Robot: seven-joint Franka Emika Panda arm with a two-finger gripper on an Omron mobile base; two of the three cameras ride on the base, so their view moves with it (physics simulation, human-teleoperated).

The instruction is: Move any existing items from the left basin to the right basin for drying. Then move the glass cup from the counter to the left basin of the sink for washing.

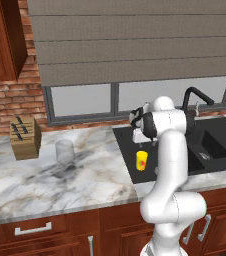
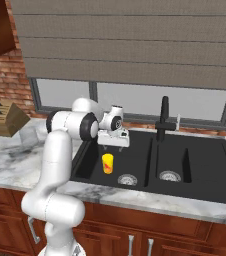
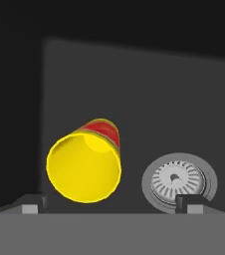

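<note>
Jaws spread wide on our gripper (image 3: 112, 203) above the yellow container (image 3: 84, 164); we should centre over it, then descend straight.

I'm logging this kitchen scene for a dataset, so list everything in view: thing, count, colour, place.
yellow container: one, yellow with a red mark, upright in the left basin, beside the drain
glass cup: one, clear, on the counter, left of the sink
knife block: one, tan wood, on the counter by the brick wall
right basin: one, black, nothing seen in it
faucet: one, black, behind the sink
drains: two, silver, one per basin
cabinets: red-brown, under the counter
window blind: one, grey-brown, above the sink
gripper: one, open, above the yellow container, not touching it
</note>
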